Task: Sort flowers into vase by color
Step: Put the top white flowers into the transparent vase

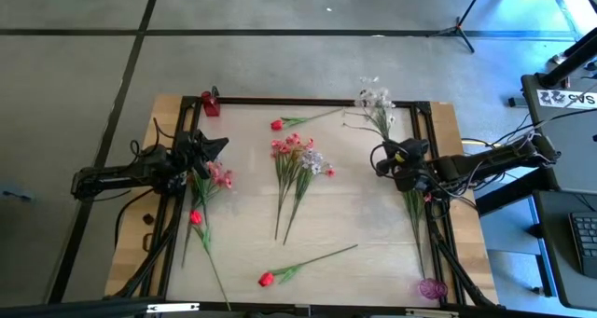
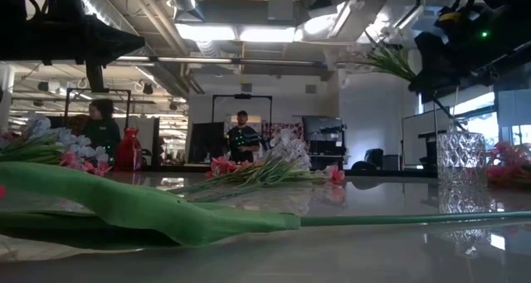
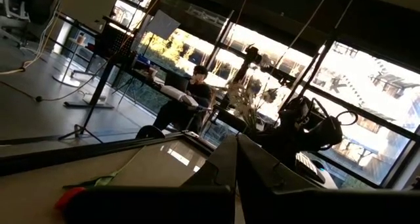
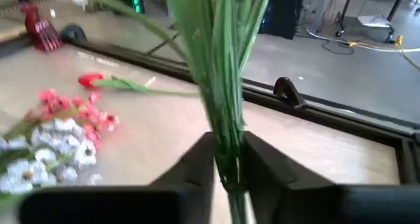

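Note:
My right gripper [image 1: 403,159] is over the table's right side, shut on a spray of white flowers [image 1: 376,101] whose blossoms point toward the far edge. In the low view the spray [image 2: 390,60] shows high above the table. My left gripper [image 1: 216,148] is shut and hovers at the left, level and pointing right, above a pink spray [image 1: 220,177] that lies flat. Its wrist view shows nothing between the shut fingers [image 3: 236,178]. A mixed pink and white bunch [image 1: 297,159] lies mid-table. Red buds lie at the far side [image 1: 277,124], on the left [image 1: 196,217] and near the front edge [image 1: 267,279]. My right gripper pinches the white spray's bundled green stems [image 4: 226,142] between its two fingers, lying across them. The blossoms stick out beyond the fingers toward the far edge, and the long stem ends [image 1: 417,234] trail toward the near edge. The spray is lifted clear of the table.
A red vase [image 1: 211,103] stands at the far left corner, a pink vase [image 1: 431,287] at the near right corner, and a clear cut-glass vase [image 2: 460,158] on the right. A dark frame rail [image 1: 308,102] borders the work area. People sit in the room beyond the table.

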Controlling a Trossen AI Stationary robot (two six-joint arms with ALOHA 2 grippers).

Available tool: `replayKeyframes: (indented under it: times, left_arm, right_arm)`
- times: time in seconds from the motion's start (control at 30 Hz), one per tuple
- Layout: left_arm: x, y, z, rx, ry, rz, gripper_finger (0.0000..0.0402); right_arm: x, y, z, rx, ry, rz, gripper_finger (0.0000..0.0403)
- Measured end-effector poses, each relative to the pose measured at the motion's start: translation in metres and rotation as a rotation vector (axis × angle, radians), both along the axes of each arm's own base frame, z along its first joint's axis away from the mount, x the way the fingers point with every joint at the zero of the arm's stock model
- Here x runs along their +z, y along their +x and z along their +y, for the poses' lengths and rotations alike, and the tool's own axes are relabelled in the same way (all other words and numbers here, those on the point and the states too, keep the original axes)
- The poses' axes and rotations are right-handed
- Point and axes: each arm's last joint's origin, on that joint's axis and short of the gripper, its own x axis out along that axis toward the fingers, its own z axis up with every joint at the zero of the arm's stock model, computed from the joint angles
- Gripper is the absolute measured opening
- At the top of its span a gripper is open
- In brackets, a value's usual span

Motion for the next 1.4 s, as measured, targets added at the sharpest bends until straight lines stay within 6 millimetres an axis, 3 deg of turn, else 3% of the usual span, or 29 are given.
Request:
replayKeyframes:
  times: [0.1, 0.27, 0.4, 0.57, 0.83, 1.23, 1.4]
  left_arm:
    - [0.000, 0.000, 0.000, 0.001, 0.000, 0.000, 0.0000]
    - [0.000, 0.000, 0.000, 0.000, 0.000, 0.000, 0.0000]
    - [0.000, 0.000, 0.000, 0.000, 0.000, 0.000, 0.0000]
    - [0.000, 0.000, 0.000, 0.000, 0.000, 0.000, 0.0000]
    - [0.000, 0.000, 0.000, 0.001, 0.000, 0.000, 0.0000]
    - [0.000, 0.000, 0.000, 0.001, 0.000, 0.002, 0.0000]
    - [0.000, 0.000, 0.000, 0.000, 0.000, 0.002, 0.0000]
  right_arm:
    - [0.010, 0.000, 0.000, 0.021, -0.006, 0.037, 0.0015]
    - [0.026, -0.002, 0.000, 0.021, -0.013, 0.063, 0.0023]
    - [0.028, -0.005, 0.004, 0.008, -0.083, 0.044, 0.0010]
    - [0.018, -0.016, 0.026, -0.002, -0.293, -0.095, 0.0011]
    - [0.010, -0.028, 0.049, 0.178, -0.297, -0.155, 0.0013]
    - [0.016, -0.052, 0.030, 0.181, -0.282, -0.180, 0.0015]
    - [0.007, -0.054, 0.028, 0.177, -0.269, -0.197, 0.0011]
